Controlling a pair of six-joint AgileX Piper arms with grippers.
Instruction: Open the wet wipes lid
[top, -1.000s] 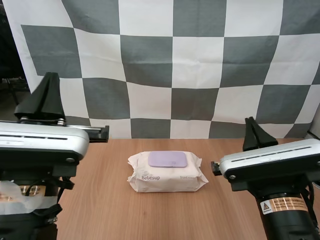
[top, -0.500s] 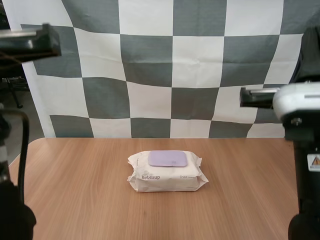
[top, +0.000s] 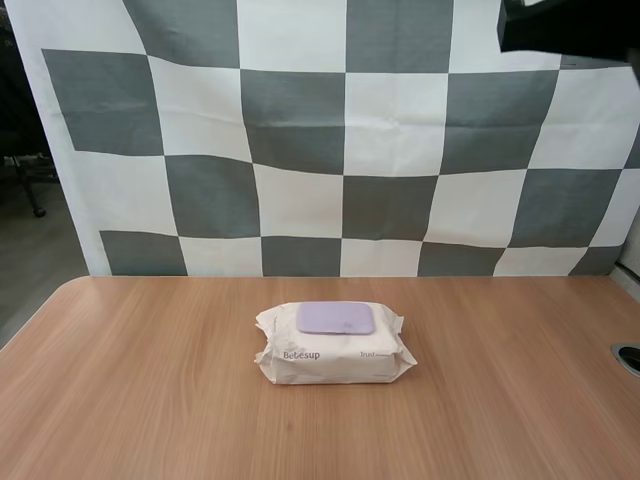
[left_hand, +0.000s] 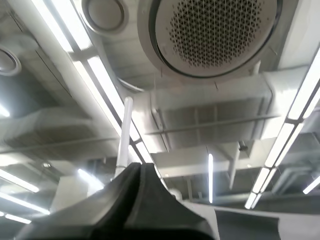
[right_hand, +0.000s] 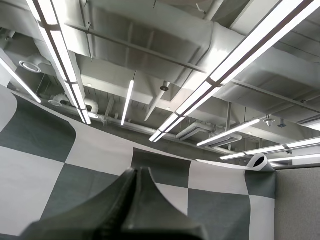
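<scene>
Below your closed, empty left gripper (left_hand: 140, 170) and right gripper (right_hand: 136, 172), the cream wipes pack (top: 335, 362) looks soft; take the edge of its stiffer lilac lid (top: 335, 318).

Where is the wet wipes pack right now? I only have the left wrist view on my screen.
Observer: The wet wipes pack lies flat in the middle of the table, seen in the high view.
Operator: Is its lid open yet?
Observer: No, the purple lid sits shut on top of the pack.
Operator: And my right gripper?
Observer: The right gripper is shut, holding nothing.
</scene>
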